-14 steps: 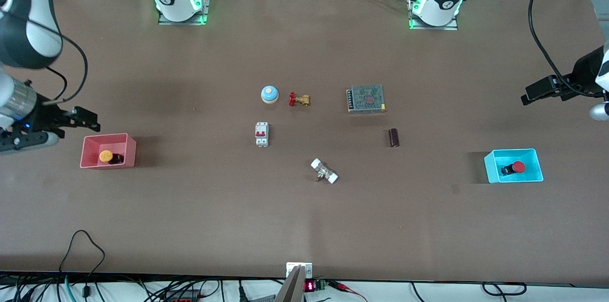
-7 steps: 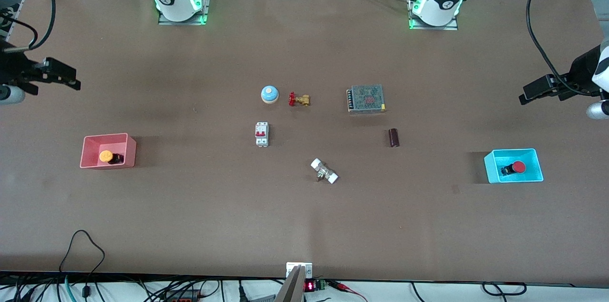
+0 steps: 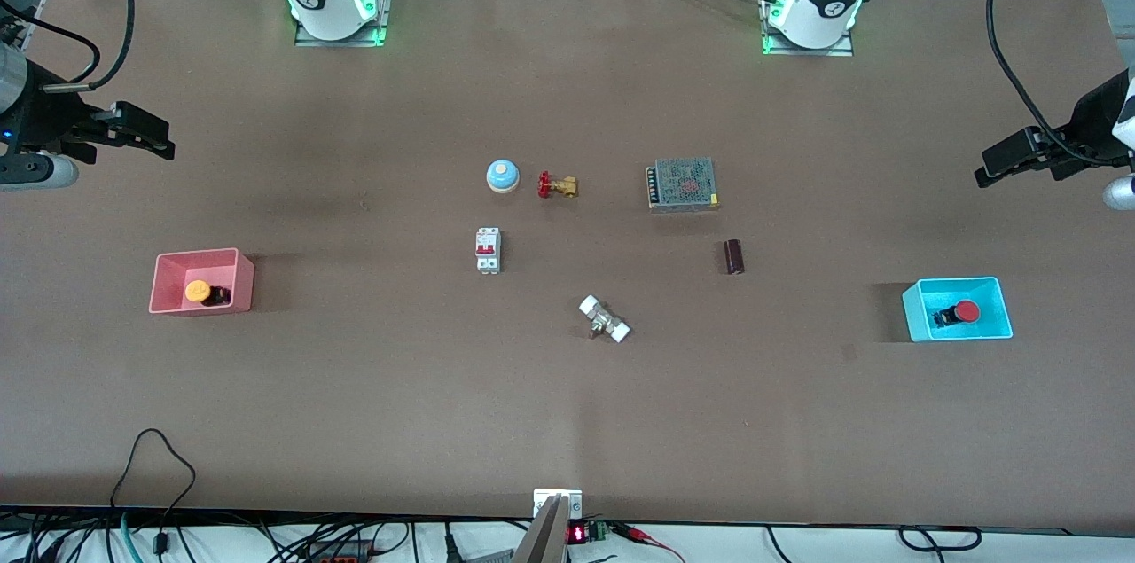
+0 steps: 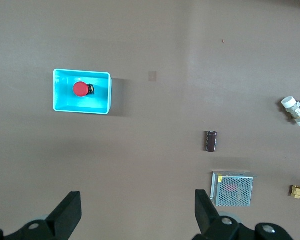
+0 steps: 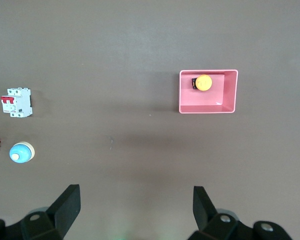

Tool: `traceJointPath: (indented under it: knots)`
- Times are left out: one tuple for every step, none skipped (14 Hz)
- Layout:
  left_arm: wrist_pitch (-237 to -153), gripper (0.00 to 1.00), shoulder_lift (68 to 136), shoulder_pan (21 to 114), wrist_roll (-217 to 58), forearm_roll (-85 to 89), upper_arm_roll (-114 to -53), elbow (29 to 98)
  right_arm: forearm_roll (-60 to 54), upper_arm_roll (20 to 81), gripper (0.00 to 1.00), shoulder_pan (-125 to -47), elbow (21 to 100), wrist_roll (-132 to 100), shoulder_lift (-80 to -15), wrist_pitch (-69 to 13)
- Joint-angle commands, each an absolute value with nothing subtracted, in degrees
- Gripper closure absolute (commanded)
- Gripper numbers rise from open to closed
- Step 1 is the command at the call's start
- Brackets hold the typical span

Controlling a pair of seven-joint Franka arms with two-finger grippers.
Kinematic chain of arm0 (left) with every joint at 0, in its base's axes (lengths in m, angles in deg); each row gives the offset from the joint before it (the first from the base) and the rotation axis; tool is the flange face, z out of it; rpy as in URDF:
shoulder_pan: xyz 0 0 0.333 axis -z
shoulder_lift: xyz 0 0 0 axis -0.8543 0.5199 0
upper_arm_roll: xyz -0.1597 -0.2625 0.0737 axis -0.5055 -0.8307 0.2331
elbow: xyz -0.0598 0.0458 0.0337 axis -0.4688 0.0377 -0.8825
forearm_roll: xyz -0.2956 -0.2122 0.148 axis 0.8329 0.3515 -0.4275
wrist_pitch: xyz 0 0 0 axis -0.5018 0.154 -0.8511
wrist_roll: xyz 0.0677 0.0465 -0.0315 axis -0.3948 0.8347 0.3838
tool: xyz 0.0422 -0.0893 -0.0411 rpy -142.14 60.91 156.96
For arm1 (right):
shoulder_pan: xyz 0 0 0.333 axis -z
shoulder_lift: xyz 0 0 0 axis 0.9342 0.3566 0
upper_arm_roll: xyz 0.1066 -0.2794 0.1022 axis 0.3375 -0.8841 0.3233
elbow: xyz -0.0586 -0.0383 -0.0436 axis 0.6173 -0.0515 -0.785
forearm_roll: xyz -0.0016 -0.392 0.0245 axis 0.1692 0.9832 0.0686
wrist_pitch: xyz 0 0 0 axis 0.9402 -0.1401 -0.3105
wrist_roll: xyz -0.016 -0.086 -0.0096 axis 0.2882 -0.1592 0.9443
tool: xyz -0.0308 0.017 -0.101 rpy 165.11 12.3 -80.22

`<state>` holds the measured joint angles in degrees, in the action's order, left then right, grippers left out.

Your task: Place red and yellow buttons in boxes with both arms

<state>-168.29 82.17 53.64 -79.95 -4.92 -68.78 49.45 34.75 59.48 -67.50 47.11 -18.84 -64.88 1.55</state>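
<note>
The yellow button (image 3: 199, 291) lies in the pink-red box (image 3: 201, 281) at the right arm's end of the table; both show in the right wrist view, button (image 5: 203, 82) in box (image 5: 208, 92). The red button (image 3: 966, 311) lies in the cyan-blue box (image 3: 958, 308) at the left arm's end; both show in the left wrist view, button (image 4: 80, 89) in box (image 4: 82, 91). My right gripper (image 3: 146, 137) is open and empty, high over bare table. My left gripper (image 3: 1002, 165) is open and empty, high over bare table.
Mid-table stand a blue-domed bell (image 3: 502, 175), a brass valve with red handle (image 3: 557, 185), a white circuit breaker (image 3: 488, 250), a metal mesh power supply (image 3: 681, 183), a dark cylinder (image 3: 733, 256) and a white-capped fitting (image 3: 605, 319).
My right gripper rose away from the pink-red box toward the bases, then shifted slightly toward the table's middle. My left gripper barely moved. Both buttons stay in their boxes.
</note>
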Motion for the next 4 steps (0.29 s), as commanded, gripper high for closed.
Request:
traceJointPath:
  knots:
    - [-167.18, 0.00, 81.36, 53.84, -80.93, -6.02, -69.02, 49.35, 35.25, 58.96, 0.00, -67.00, 47.96, -16.72, -65.69, 1.40]
    - [-167.09, 0.00, 81.36, 53.76, -80.93, -6.02, -69.03, 49.44, 35.08, 58.96, 0.00, -66.21, 48.05, -15.92, -65.69, 1.49]
    - [-167.00, 0.00, 81.27, 53.76, -80.93, -6.02, -68.94, 49.61, 35.08, 58.96, 0.00, -65.68, 48.14, -15.74, -65.69, 1.67]
    - [-167.09, 0.00, 81.27, 53.76, -81.45, -6.10, -68.94, 49.53, 35.08, 58.87, 0.00, -65.33, 48.40, -15.74, -65.69, 1.84]
